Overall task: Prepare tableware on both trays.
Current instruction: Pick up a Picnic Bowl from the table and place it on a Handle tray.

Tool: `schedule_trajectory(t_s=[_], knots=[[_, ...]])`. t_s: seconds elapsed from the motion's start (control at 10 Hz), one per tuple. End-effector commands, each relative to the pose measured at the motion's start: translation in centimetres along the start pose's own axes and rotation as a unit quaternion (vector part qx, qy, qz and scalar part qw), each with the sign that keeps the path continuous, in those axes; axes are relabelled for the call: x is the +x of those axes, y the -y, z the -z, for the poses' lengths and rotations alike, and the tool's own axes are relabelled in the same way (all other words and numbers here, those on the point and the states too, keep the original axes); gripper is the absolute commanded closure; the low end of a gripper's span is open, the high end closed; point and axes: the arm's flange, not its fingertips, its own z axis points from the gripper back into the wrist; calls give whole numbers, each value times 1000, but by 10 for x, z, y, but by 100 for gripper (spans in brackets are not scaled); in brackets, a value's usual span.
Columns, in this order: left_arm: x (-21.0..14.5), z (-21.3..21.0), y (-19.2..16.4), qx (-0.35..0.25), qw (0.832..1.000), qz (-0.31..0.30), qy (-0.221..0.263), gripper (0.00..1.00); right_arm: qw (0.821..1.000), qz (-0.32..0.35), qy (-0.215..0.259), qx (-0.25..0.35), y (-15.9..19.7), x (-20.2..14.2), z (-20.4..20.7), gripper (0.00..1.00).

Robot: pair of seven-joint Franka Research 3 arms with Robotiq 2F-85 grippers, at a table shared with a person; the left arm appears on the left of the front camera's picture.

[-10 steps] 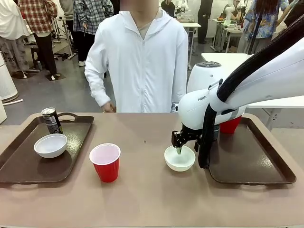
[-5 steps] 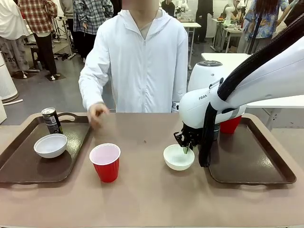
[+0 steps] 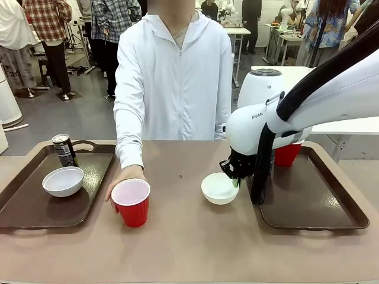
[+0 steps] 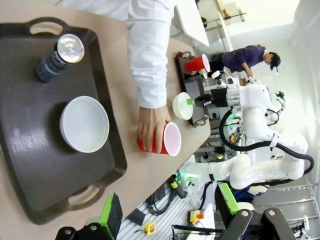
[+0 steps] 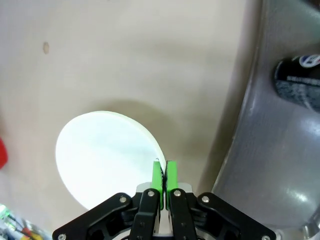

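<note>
My right gripper is shut on the right rim of a small white bowl, which hangs slightly off the table just left of the right tray. In the right wrist view the green pads pinch the bowl rim, with the tray and a black can beside it. A red cup stands on that tray. The left tray holds a white bowl and a black can. A person's hand grips the second red cup. My left gripper hovers open, high and clear of the left tray.
The person in a white jacket stands at the far side of the table, arm stretched over the middle. Bare tabletop lies between the trays along the front edge. Other tables and people are in the background.
My right gripper has shut on the bowl's rim and raised it a little toward the left. The person's hand has come forward and taken hold of the red cup.
</note>
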Motion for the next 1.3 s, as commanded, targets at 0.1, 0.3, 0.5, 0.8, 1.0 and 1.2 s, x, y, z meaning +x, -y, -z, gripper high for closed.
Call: schedule_trajectory(t_s=[0.1,0.3,0.5,0.8,1.0,1.2], knots=[[0,-4,-1,-5,1000,10,-1,0,999,-9,-2,32,29,-39,-60,100],[0,-4,-1,-5,1000,10,-1,0,998,5,11,61,58,-65,-91,100],[0,-4,-1,-5,1000,10,-1,0,998,8,-6,62,95,-78,-95,100],[0,-4,-1,-5,1000,10,-1,0,999,-9,-29,31,161,-89,-84,100],[0,-4,-1,-5,1000,10,-1,0,999,18,-36,15,193,-93,-81,100],[0,-4,-1,-5,1000,10,-1,0,994,103,-19,13,203,-91,-80,100]])
